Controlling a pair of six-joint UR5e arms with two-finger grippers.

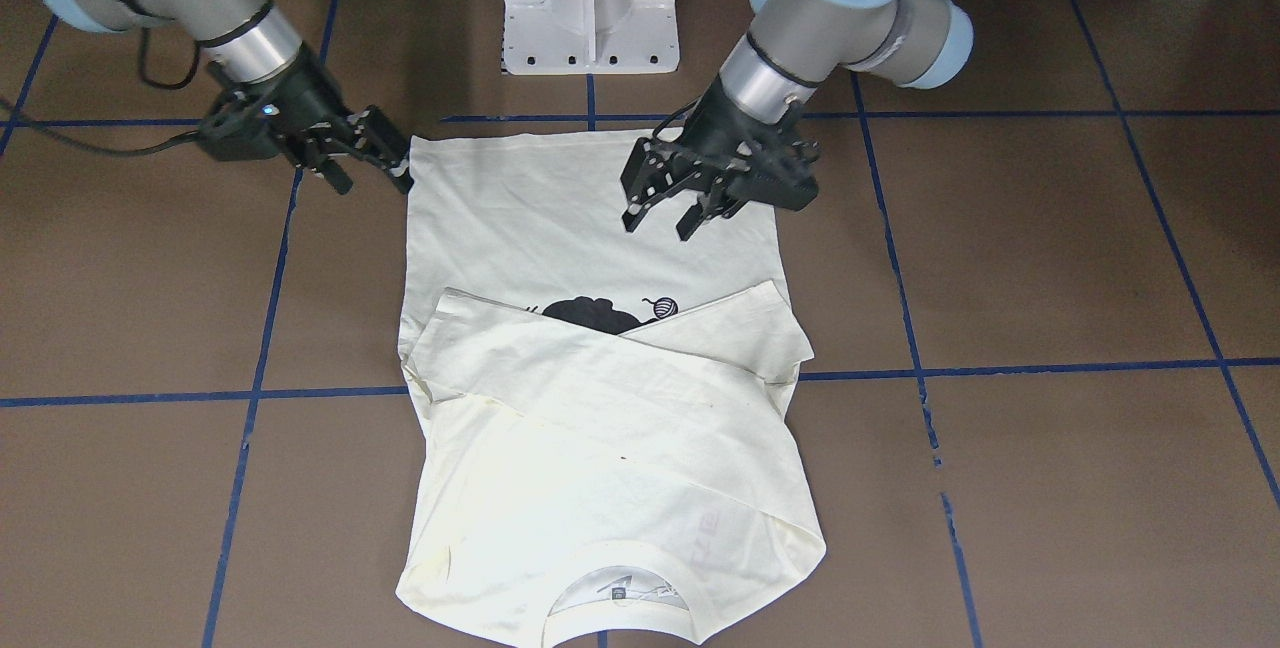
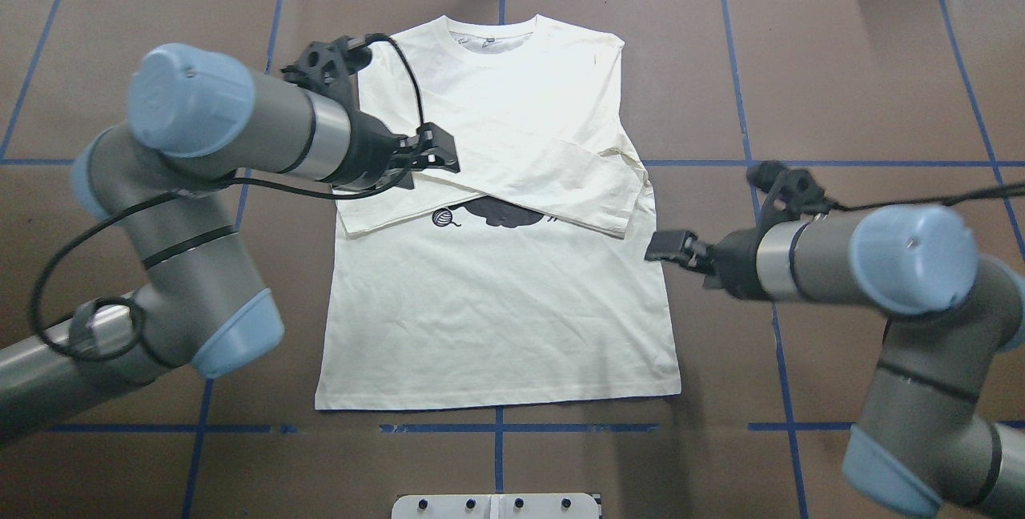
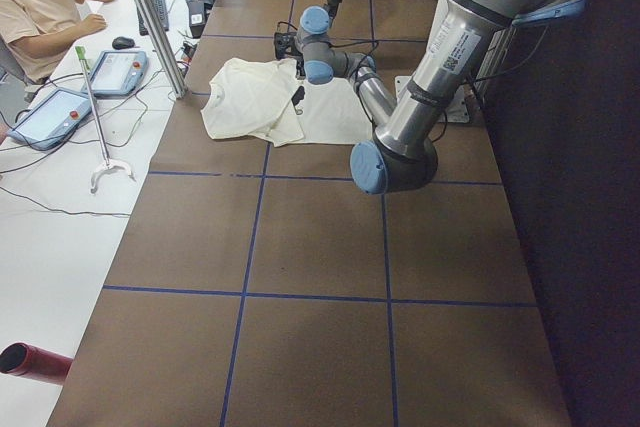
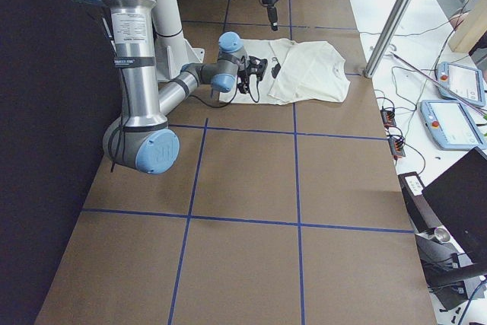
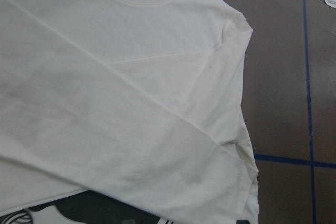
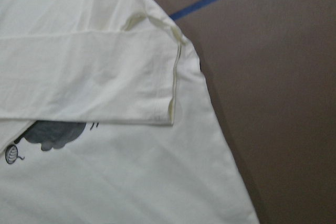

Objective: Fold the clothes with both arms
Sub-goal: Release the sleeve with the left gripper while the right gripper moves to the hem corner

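On the brown table (image 1: 1050, 228), gridded with blue tape (image 1: 1000, 369), two arms extend in from the robot's side. The left arm (image 2: 232, 122) stretches out above the cloth. The right arm (image 2: 833, 263) lies across the bare table on the other side.

Between them the shirt (image 2: 496, 327) is spread flat and face up in the middle of the table. Its hem (image 2: 496, 405) is toward the robot and its collar (image 2: 492, 29) at the far side. The white pedestal (image 1: 590, 8) stands near the hem, apart from it.

Both sleeves (image 2: 544, 158) are folded in across the chest, where they cross each other, with a cuff ending near each side edge.

The left gripper (image 1: 660, 223) hangs in the air over the shirt's left half, close to the crossed sleeves. Its jaws are spread wide, with nothing between them. The right gripper (image 1: 372, 180) sits just beside the shirt's right edge, off the cloth. Its fingers look parted and hold nothing, though the overhead view shows them only end-on.

Below the sleeves a dark hump of the cat (image 2: 500, 213) peeks out — the rest is covered. The small yarn ball (image 2: 443, 218) shows just beside it, toward the robot's left.
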